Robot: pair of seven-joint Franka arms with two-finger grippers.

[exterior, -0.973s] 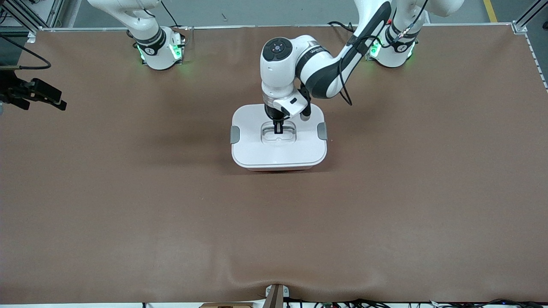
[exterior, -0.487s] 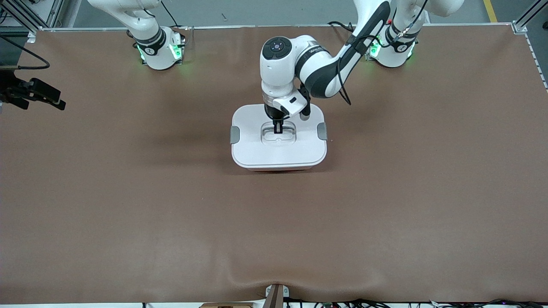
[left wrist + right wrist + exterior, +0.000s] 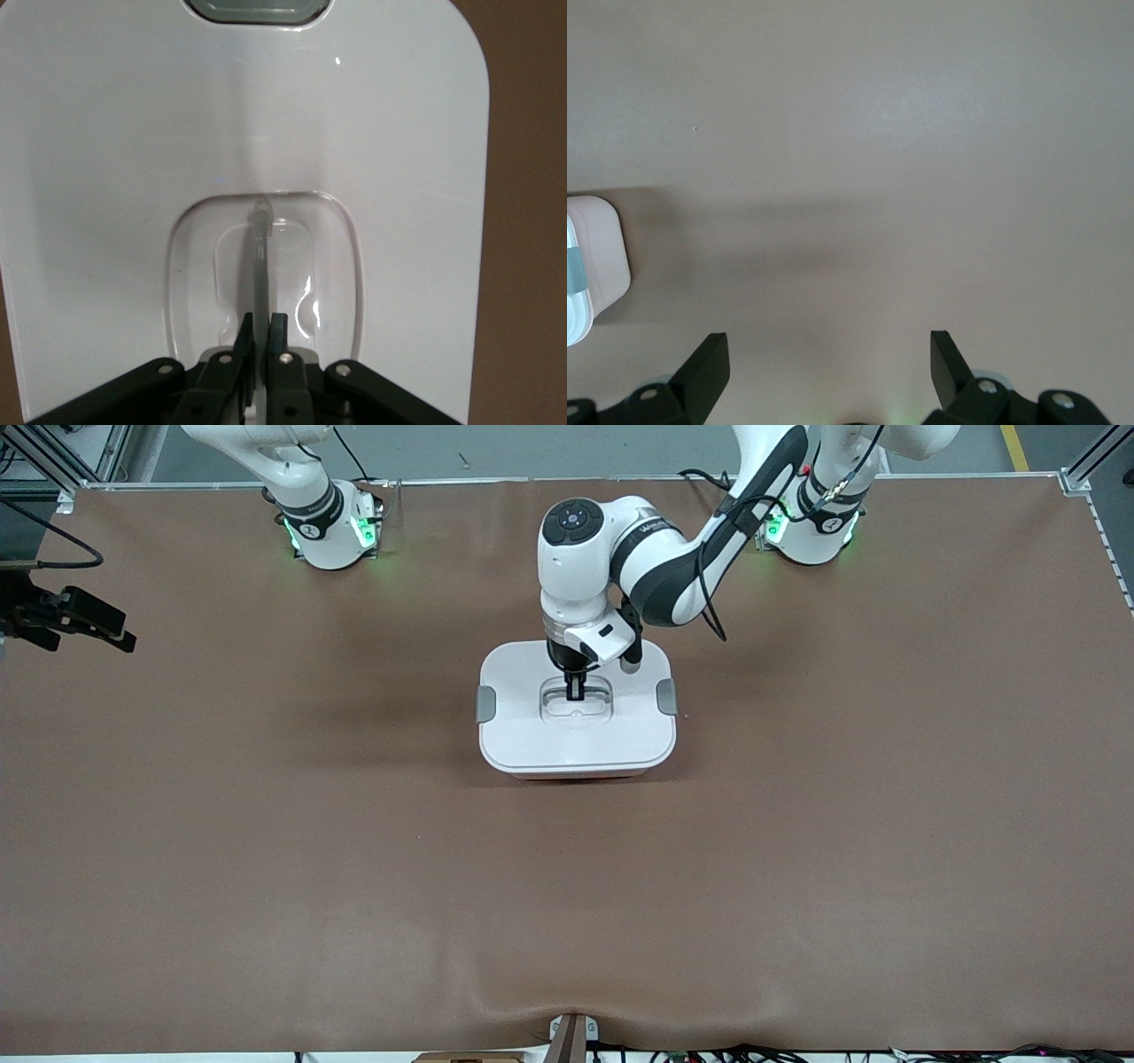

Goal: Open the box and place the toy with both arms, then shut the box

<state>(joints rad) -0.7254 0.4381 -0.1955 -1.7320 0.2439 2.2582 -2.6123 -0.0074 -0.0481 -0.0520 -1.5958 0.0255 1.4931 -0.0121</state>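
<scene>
Two arms in frame, one box (image 3: pixel 577 726) mid-table with its white lid (image 3: pixel 532 731) on. Toy not visible in any view.

Left arm reaches in from its base and comes straight down on the lid. Left gripper (image 3: pixel 575 690) sits in the recessed centre of the lid, fingers (image 3: pixel 241 341) pinched narrow on the thin clear handle bar (image 3: pixel 259 257) that runs across the recess. Left wrist view confirms it: both black fingertips pressed against the bar from either side, bar upright between them. Lid looks seated flat on the tub; only a thin strip of the pink base shows under the edge nearer the front camera.

Both grey side clips are visible, one toward the right arm's end (image 3: pixel 485 703), one toward the left arm's end (image 3: pixel 666 696). Can't tell from here whether they're latched.

Right arm waits off at its own end of the table. Right gripper (image 3: pixel 84 627) hangs at the table edge there, well apart from the box, jaws spread wide, nothing in them. Right wrist view shows the two fingertips (image 3: pixel 704 367) far apart over bare brown table (image 3: pixel 904 159), with a corner of the box just showing at the frame edge.

Brown mat covers the whole table and has a slight wrinkle at the edge nearest the front camera.
</scene>
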